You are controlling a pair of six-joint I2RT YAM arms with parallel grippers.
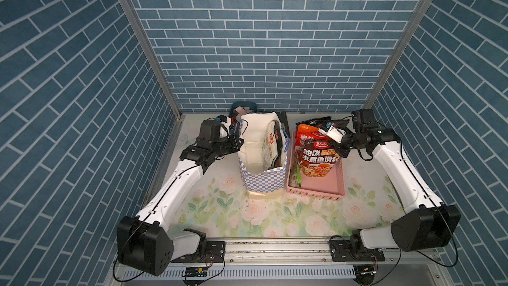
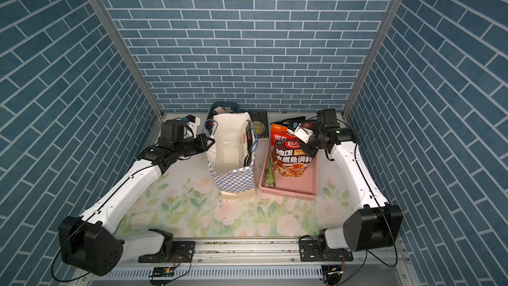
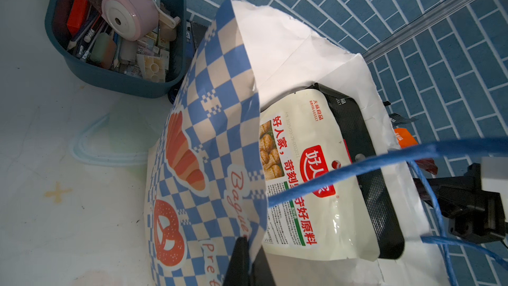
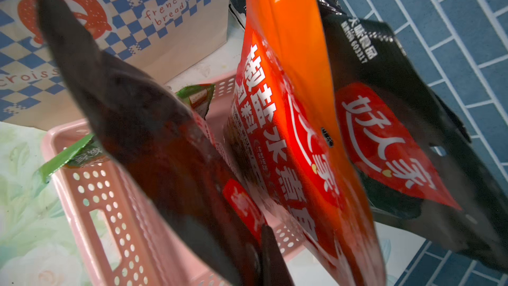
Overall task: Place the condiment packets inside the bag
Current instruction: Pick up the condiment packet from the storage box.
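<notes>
White arms (image 1: 176, 185), black joints (image 1: 143, 246), screws (image 1: 178, 176) perhaps

- The bag (image 1: 264, 180) is showing matt paper, creased on its white inside.
- Its cord handles (image 3: 357, 169) are looking like rough twisted fibre.
- The condiment packets (image 1: 316, 160) are shining as glossy, wrinkled foil.
- The basket (image 1: 316, 192) is looking like smooth perforated plastic.
- The bin (image 3: 115, 83) is appearing as smooth plastic.
- The counter (image 1: 220, 215) is wearing a smooth flowered sheet.
</notes>
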